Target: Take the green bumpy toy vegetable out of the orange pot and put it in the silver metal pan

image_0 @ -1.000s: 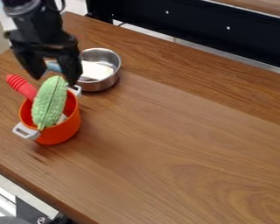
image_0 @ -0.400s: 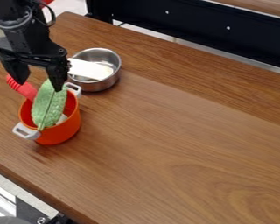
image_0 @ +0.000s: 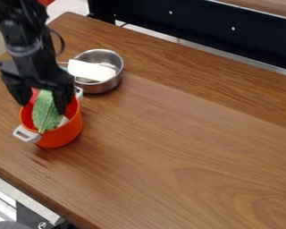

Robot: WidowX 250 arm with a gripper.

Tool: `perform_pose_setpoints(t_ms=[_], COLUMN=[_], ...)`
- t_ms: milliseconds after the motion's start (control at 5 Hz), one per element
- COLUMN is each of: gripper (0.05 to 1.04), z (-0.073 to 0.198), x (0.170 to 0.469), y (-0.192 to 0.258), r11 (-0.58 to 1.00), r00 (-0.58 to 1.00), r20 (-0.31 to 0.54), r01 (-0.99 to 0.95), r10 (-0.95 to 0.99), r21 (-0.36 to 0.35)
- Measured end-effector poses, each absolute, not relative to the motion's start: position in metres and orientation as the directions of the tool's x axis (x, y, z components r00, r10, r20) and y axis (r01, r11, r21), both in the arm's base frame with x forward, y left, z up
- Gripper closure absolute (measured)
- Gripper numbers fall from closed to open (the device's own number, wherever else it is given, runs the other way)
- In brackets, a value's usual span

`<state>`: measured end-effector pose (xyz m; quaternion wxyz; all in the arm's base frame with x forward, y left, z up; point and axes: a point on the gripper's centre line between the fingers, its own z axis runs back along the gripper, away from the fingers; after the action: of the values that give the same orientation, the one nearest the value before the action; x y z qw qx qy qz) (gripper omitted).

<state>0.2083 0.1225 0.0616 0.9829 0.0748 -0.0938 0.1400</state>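
**Robot lab or workshop, tabletop setup**

Looks like a lab or workshop; exact type can't be told. Black robot arm (image_0: 27, 51) with loose cable over wood-grain table (image_0: 181, 152). Black metal beam (image_0: 199, 24) behind, metal hardware (image_0: 35, 220) at lower left. Orange pot (image_0: 63, 136) and steel pan (image_0: 105, 87) give kitchen-type props.

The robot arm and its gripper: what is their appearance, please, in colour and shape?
The arm is black, with chunky segments and a thin dark cable looping out beside it. The gripper is black too, with two thick fingers.
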Motion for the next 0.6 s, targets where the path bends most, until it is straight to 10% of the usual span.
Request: perform_pose_setpoints(t_ms=[600], gripper=[0.249], z=[0.0508], x=[0.2121], y=[0.1159], r11=[0.939], r00=[0.933], r20=[0.217], r01=[-0.318], r10=[0.286], r21=[0.128])
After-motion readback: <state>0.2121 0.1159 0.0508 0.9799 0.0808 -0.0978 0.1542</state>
